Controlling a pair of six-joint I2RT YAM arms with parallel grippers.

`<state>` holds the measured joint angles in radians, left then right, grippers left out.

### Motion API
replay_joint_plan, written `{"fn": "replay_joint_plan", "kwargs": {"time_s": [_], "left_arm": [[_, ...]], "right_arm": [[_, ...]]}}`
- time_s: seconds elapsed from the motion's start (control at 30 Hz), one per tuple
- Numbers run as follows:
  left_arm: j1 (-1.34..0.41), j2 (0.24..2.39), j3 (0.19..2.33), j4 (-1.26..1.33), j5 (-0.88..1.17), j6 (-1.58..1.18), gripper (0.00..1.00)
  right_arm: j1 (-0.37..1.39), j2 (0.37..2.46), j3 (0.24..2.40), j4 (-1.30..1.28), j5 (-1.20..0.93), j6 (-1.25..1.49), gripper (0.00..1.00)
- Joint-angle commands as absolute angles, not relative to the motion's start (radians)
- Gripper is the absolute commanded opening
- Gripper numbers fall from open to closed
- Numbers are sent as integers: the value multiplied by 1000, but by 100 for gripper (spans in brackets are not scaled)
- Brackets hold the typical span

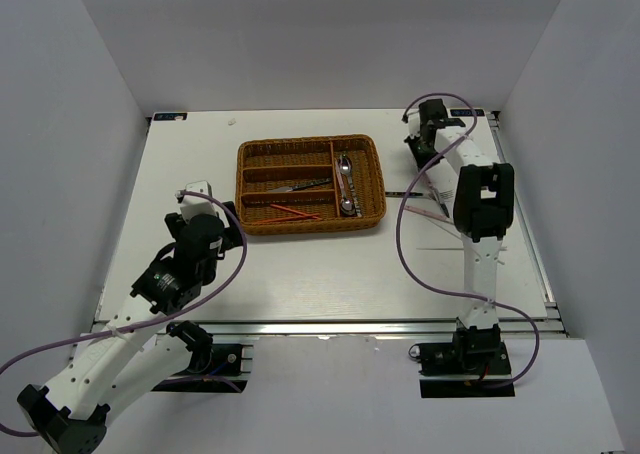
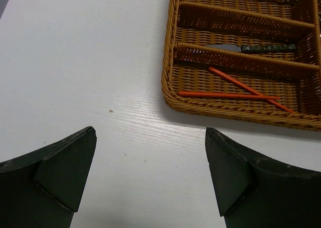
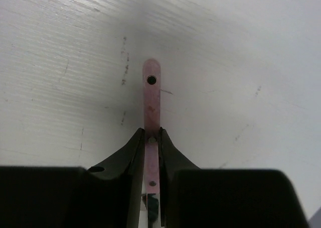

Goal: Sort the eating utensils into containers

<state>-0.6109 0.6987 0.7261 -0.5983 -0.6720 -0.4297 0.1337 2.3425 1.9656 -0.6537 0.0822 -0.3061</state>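
Right gripper (image 3: 151, 137), beside the wicker tray (image 1: 310, 227), pinches a pink-handled utensil (image 3: 151, 95) near its handle end, probably light, rigid, slippery; left gripper (image 2: 150, 132) open.

Wicker tray (image 1: 312, 227) with spoons (image 1: 346, 182), red chopsticks (image 1: 295, 213), one knife (image 1: 300, 185)

The white table (image 1: 320, 274) has a faintly grained, lightly scuffed top. A brown wicker tray (image 1: 243, 189) sits on its far middle, long side running across. Just to the tray's right, slim utensils (image 1: 437, 206) lie on the bare surface, partly hidden and too small to sort by kind, one pink handle (image 3: 151, 95) among them.
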Motion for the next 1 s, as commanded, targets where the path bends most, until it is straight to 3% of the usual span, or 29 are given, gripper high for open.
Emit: {"fn": "replay_joint_plan", "kwargs": {"time_s": [0.0, 0.3, 0.4, 0.47, 0.6, 0.63, 0.7, 0.97], "left_arm": [[-614, 692, 719, -586, -669, -423, 98], [-614, 683, 719, -589, -680, -426, 98], [-614, 686, 719, -588, -681, -426, 98], [-614, 689, 719, -588, -683, -428, 98], [-614, 684, 721, -592, -689, -431, 98], [-614, 674, 719, -589, -689, -431, 98], [-614, 663, 718, -586, -689, -430, 98], [-614, 644, 716, -588, -700, -434, 98]], "right_arm": [[135, 2200, 1986, -655, 138, -296, 0], [160, 1962, 1994, -557, 207, -79, 0], [170, 1878, 1889, -430, 13, 68, 0], [201, 1858, 1853, -373, -244, 63, 0], [429, 1900, 1911, -354, -514, -231, 0], [478, 1920, 1920, -389, -521, -411, 0], [585, 1940, 1924, -362, -471, -521, 0], [709, 2229, 2281, -463, -490, -692, 0]]}}
